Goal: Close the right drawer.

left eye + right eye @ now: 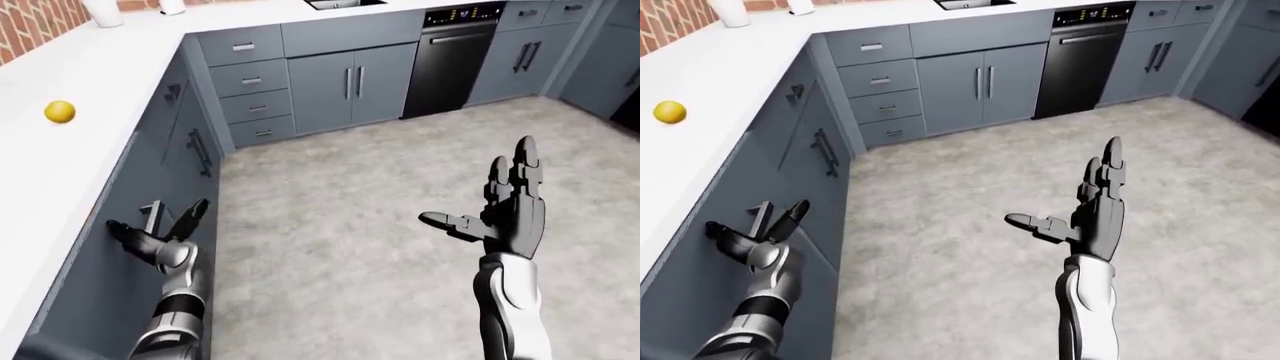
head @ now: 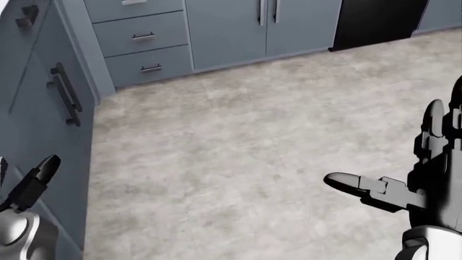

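Honestly nothing readable anywhere in these shots. The only thing close to text is the black dishwasher with the silver bar handle point(image 1: 447, 58) set into the grey cabinets at the top of the left-eye view: its control strip point(image 1: 463, 13) has a row of tiny lit marks, greenish and orange, but they're way too small and blurry to make out as digits or words. No labels, brands or signs show on the grey drawer fronts, the white countertop, or the red brick wall point(image 1: 35, 24) in the top left corner.
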{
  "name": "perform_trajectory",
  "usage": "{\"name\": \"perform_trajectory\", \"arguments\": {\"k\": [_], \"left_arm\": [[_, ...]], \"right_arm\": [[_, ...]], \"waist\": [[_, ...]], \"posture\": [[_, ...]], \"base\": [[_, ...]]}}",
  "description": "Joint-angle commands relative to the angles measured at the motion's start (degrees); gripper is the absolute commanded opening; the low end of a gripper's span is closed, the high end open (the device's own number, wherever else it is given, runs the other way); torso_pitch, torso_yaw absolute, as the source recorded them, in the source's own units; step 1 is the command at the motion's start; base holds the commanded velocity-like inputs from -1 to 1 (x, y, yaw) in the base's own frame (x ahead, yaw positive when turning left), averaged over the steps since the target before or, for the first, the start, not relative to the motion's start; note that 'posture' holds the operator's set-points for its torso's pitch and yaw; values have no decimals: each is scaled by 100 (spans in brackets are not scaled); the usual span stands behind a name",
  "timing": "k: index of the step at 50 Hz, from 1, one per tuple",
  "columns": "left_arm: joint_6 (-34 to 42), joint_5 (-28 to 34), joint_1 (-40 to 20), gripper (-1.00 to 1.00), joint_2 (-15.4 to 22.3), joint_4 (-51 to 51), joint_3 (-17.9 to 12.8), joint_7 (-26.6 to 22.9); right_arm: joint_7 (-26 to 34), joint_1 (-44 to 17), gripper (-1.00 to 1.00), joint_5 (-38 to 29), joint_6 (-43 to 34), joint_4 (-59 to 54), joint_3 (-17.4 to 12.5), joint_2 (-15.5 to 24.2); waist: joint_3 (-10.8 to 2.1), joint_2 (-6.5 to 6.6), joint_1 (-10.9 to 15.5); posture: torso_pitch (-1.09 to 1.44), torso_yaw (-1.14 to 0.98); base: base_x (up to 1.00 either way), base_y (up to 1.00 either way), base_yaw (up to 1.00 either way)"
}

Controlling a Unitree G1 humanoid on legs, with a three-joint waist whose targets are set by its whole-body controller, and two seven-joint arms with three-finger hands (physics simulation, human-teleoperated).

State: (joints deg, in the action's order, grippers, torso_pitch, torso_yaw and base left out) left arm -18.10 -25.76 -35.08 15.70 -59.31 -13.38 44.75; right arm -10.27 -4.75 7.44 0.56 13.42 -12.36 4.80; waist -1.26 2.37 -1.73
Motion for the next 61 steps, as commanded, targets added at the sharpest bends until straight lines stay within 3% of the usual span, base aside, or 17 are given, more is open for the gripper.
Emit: {"name": "perform_trajectory", "arguments": {"k": [1, 46, 61], "left_arm": [[209, -436, 50, 100, 104, -45, -243, 266], [-13, -1533, 241, 100, 1450, -981, -852, 190], [-13, -1611, 228, 100, 1441, -955, -808, 64]], "right_arm": [[20, -118, 100, -14, 159, 242, 0, 36], [14, -122, 100, -65, 147, 243, 11, 33], [4, -137, 100, -72, 145, 223, 13, 35]], "waist": [[-56, -68, 43], [69, 84, -107], [95, 121, -159]], "posture": [[0, 0], [0, 0], [0, 0]], "base": [[0, 0, 0], [0, 0, 0], [0, 0, 0]]}}
